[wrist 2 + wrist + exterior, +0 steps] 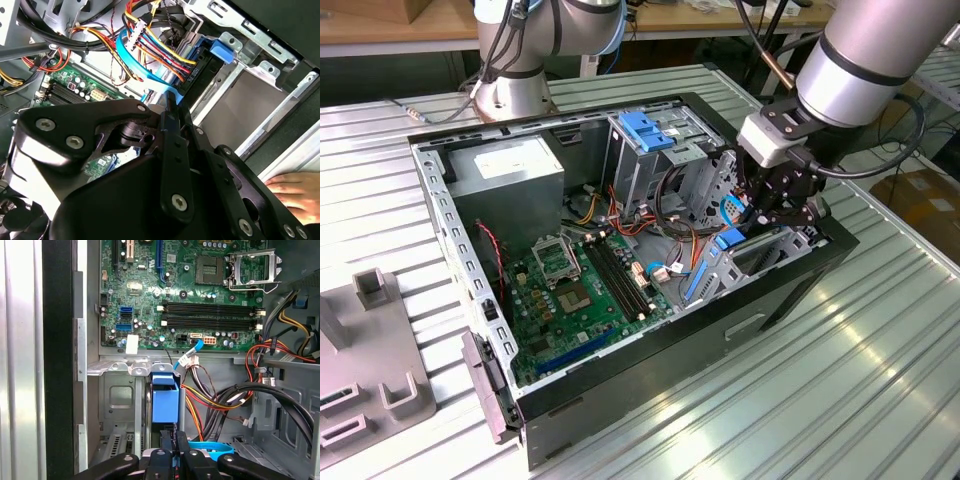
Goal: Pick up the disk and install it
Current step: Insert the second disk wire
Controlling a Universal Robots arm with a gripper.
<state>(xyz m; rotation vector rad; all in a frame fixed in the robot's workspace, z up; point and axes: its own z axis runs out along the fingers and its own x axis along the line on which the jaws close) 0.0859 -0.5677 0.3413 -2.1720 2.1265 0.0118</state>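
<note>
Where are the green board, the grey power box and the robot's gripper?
green board (pixel 582 290), exterior view, on its middle.
grey power box (pixel 510 168), exterior view, on its top face.
gripper (pixel 175 452), first wrist view, midway between its fingertips.

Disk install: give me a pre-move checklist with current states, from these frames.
1. Gripper down inside the case, at the drive bay: ok.
2. Disk secured in the gripper: cannot tell.
3. Drive bay floor bare in the second wrist view: ok.
4. Cable clearance: not ok, the light-blue cable and wire bundle run close beside the gripper.
5. People clear: not ok, a person's hand rests next to the case.
</note>
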